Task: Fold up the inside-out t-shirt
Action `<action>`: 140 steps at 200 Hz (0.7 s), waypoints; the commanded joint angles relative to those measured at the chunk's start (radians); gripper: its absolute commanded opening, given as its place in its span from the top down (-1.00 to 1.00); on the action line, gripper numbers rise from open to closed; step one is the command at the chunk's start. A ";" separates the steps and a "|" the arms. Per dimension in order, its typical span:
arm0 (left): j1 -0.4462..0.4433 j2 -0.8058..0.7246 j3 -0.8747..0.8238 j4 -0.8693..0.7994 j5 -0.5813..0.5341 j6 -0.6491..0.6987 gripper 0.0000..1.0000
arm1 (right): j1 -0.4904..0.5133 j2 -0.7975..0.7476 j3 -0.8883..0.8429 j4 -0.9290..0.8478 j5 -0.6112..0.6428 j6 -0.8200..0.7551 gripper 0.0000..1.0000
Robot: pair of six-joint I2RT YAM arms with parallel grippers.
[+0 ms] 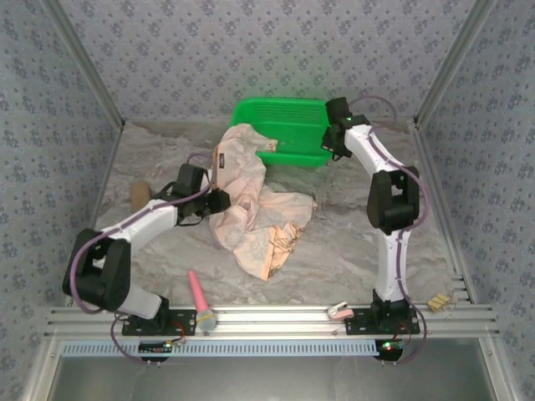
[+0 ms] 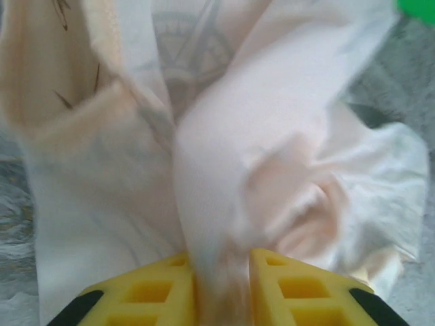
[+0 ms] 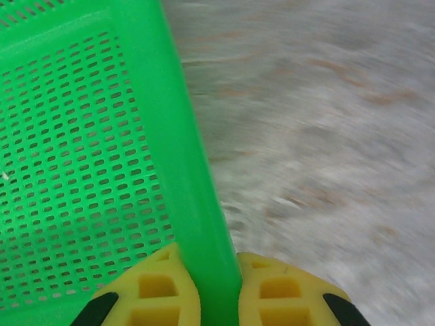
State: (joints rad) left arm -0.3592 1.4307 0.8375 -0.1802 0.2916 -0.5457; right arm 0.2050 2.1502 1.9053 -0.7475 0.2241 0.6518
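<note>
small dark neck label point(image 1: 224, 156) seen on inside-out t-shirt point(image 1: 255, 209); writing too small to be read. t-shirt crumpled at middle of counter point(image 1: 359, 242), upper part draped over near-left corner of green plastic basket point(image 1: 288, 125). left tool closing on fold of cloth. basket's right wall clamped by right tool point(image 3: 207, 292). pink-handled object point(image 1: 199, 296) laid at near edge, apart from t-shirt.
</note>
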 commanded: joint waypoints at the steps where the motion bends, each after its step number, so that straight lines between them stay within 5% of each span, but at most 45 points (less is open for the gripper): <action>1: 0.017 -0.073 0.004 -0.029 0.034 0.037 0.61 | -0.091 -0.130 -0.158 -0.126 0.219 0.293 0.87; 77: 0.040 -0.093 -0.016 -0.044 0.098 0.117 0.81 | -0.291 -0.456 -0.635 -0.041 0.229 0.394 0.85; 84: 0.040 -0.074 -0.009 -0.028 0.139 0.123 0.63 | -0.308 -0.487 -0.670 -0.029 0.227 0.388 0.85; 100: 0.021 0.001 0.030 0.006 0.189 0.110 -0.18 | -0.329 -0.556 -0.753 -0.034 0.246 0.409 0.85; 140: -0.139 0.224 0.240 0.014 -0.053 0.147 -0.88 | -0.368 -0.736 -0.914 -0.077 0.313 0.656 0.79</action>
State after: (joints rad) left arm -0.4160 1.5600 0.9501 -0.1993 0.3561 -0.4393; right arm -0.1326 1.4944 1.0775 -0.7345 0.4358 1.1290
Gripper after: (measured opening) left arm 0.858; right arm 0.152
